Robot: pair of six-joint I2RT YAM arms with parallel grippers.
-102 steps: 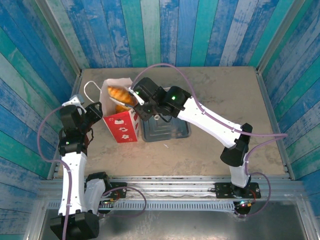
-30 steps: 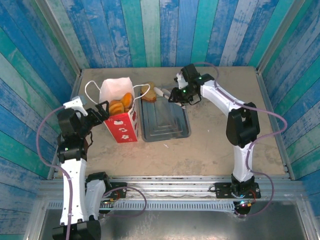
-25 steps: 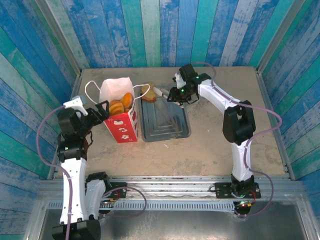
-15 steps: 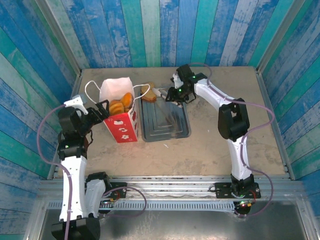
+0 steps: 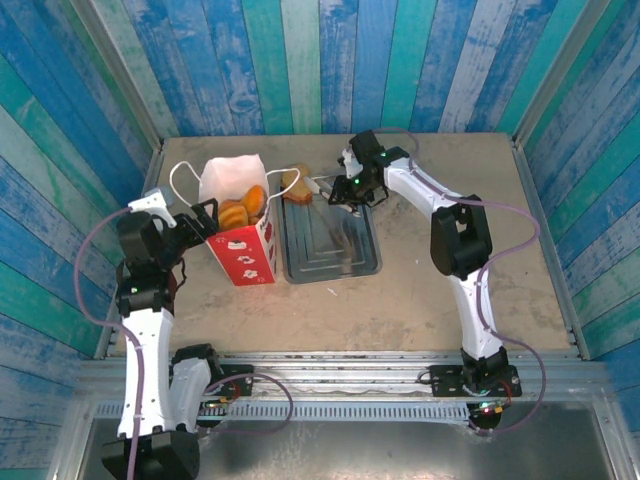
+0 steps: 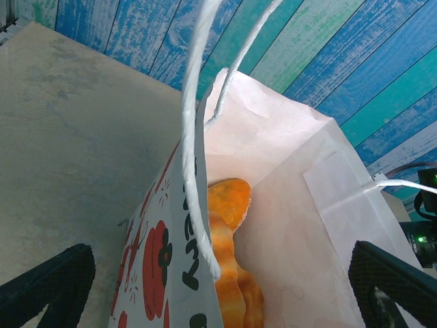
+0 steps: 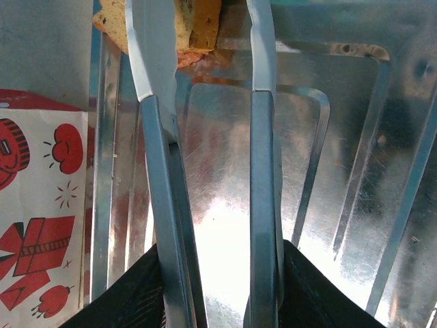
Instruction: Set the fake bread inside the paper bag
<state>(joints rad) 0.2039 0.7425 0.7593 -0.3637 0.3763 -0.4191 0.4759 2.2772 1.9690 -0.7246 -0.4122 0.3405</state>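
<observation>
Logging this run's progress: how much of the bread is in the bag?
Done: several glossy golden-brown toy pastries sit inside the white-and-red paper gift bag, and the grey metal tray is bare apart from one piece. In hand: the right pincer holds open tongs that reach at the brown toy bread slice at the tray's far-left corner, not yet gripping it. The open left pincer sits beside the bag. Left: bag that slice.

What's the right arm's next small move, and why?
Probably ease the right gripper forward slightly and close the tongs on the slice. Their tips are open, one overlapping the slice at the tray's far corner, and that looks like the last piece outside the bag.
</observation>
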